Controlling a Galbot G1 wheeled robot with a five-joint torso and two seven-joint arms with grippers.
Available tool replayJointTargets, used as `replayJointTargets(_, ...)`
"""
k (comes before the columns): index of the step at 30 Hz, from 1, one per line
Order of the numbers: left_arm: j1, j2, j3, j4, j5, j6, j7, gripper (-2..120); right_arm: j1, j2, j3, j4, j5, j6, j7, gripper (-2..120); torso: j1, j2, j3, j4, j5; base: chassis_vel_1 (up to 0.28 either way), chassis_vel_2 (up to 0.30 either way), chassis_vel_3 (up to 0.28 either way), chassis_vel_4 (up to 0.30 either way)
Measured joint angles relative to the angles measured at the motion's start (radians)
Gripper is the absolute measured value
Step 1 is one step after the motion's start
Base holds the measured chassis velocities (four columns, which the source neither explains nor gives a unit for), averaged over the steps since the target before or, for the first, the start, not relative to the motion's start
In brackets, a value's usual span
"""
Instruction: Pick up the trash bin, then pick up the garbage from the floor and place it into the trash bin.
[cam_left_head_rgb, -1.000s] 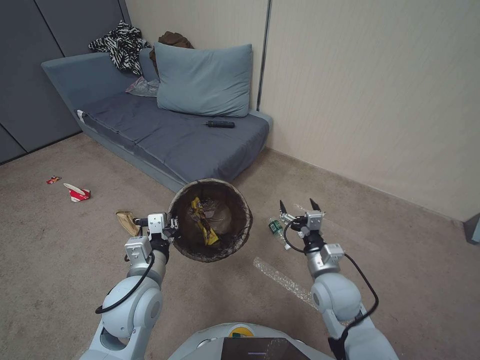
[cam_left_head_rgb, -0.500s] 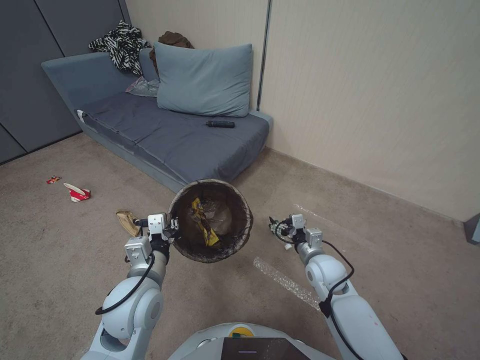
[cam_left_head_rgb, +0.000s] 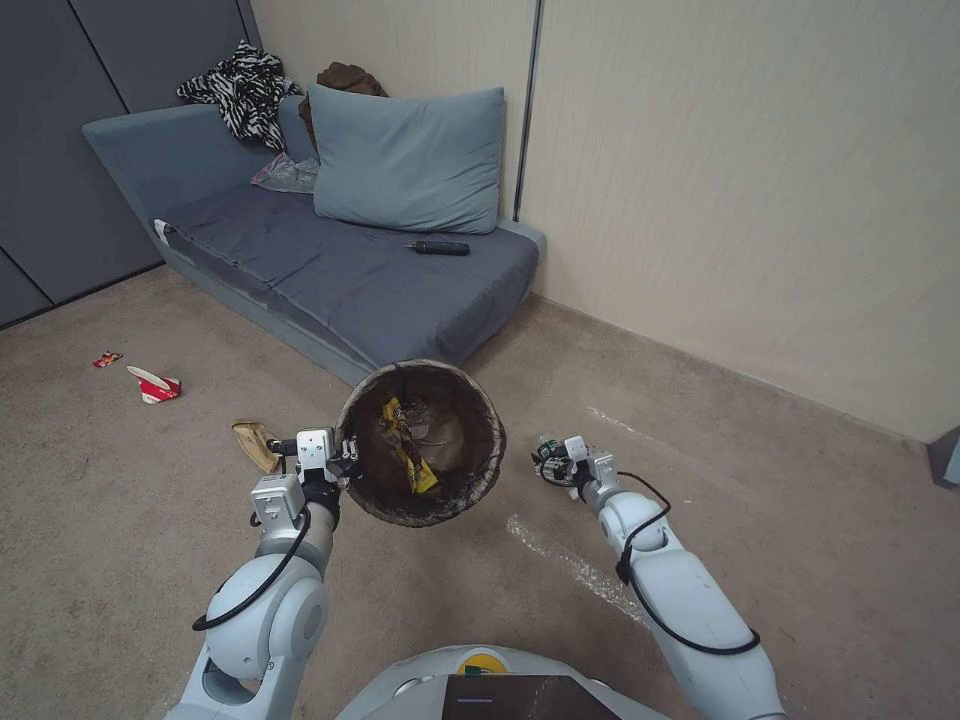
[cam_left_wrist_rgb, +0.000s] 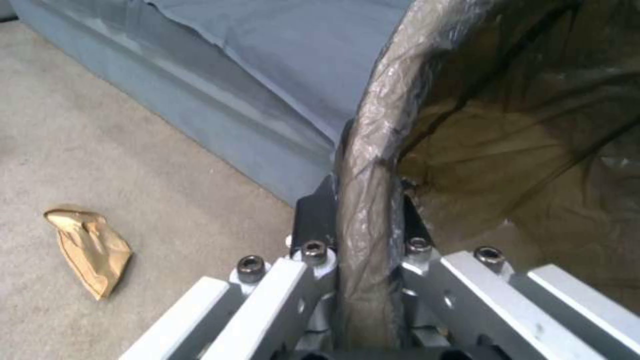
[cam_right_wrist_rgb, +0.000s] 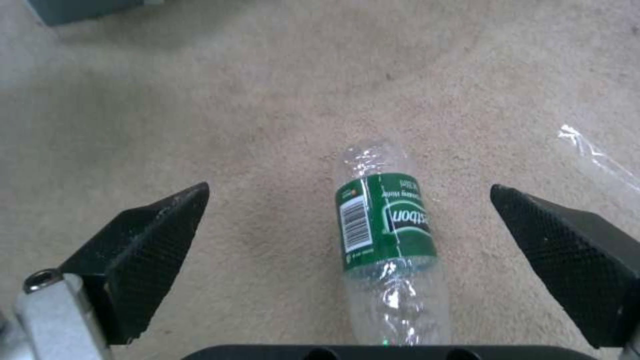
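The right gripper (cam_right_wrist_rgb: 347, 235) had dropped toward the floor, wide open over the bottle (cam_right_wrist_rgb: 387, 240), ready to grab it. The left gripper (cam_left_wrist_rgb: 360, 235) pinched the raised trash bin (cam_left_head_rgb: 420, 440) rim.

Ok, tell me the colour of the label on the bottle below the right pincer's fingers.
Green with white lettering and a white barcode patch on the bottle's label; right wrist view shows it best.

Beige carpet (cam_left_head_rgb: 150, 520); bottle (cam_right_wrist_rgb: 387, 250) right of sofa (cam_left_head_rgb: 350, 270), paper bag (cam_left_wrist_rgb: 90, 250), red cup (cam_left_head_rgb: 155, 385), wrapper (cam_left_head_rgb: 107, 359) left
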Motion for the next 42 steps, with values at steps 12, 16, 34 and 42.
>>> replayJointTargets(12,0.006,-0.01,-0.004,0.006,0.012,-0.001,0.001,4,0.095,0.024,-0.022,-0.212,-0.037,0.055,-0.017,100,0.0,0.0,0.0,0.0,0.0,0.0,0.0,0.0,0.0)
replayJointTargets(16,0.009,-0.014,-0.005,0.007,0.016,-0.002,0.001,4,0.112,0.029,-0.022,-0.265,-0.045,0.064,-0.019,100,0.0,0.0,0.0,-0.0001,0.0,0.0,0.0,0.0,0.0)
replayJointTargets(34,0.01,-0.016,-0.004,0.009,0.02,-0.004,0.001,4,0.125,0.043,0.004,-0.357,-0.073,0.104,-0.031,75,0.0,0.0,0.0,-0.0002,0.0,0.0,0.0,0.0,0.0)
replayJointTargets(42,0.01,-0.017,-0.002,0.01,0.021,-0.005,0.001,4,0.125,0.048,0.009,-0.374,-0.073,0.117,-0.03,39,0.0,0.0,0.0,-0.0001,0.0,0.0,0.0,0.0,0.0)
